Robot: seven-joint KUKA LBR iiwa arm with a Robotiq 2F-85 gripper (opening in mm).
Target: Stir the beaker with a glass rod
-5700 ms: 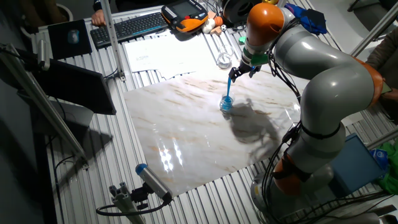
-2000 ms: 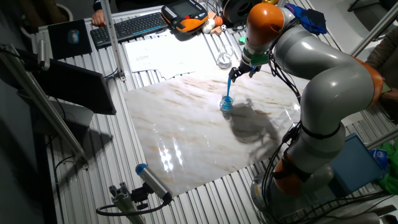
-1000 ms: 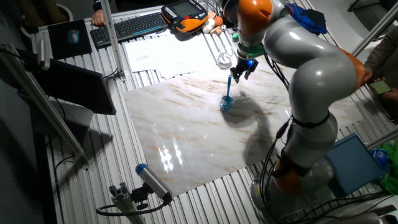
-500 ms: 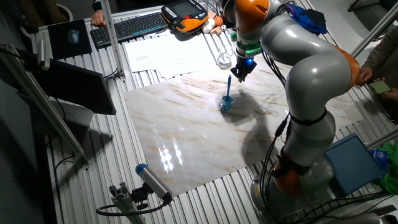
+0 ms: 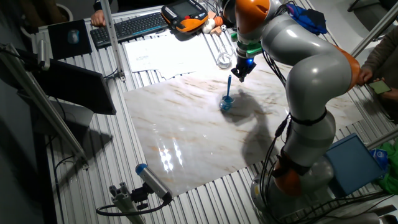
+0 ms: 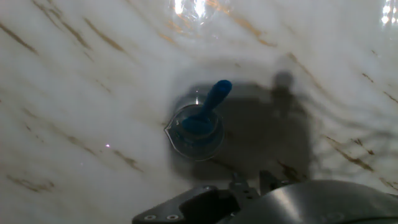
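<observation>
The beaker (image 5: 226, 104) is sitting mid-counter (image 5: 186, 137) on the marble sheet, the glass rod (image 5: 229, 87) leaning inside it, top tilting far. Just beyond, the end effector (image 5: 241, 73) is hovering apart from the rod, holding nothing (it is fully shut). A careless sweep risks tipping the light beaker

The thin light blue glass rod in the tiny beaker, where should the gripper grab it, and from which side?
Best take the light blue glass rod by its upper end, from above: it leans in the tiny blue-tinted glass beaker, with that end clear of the rim.
</observation>
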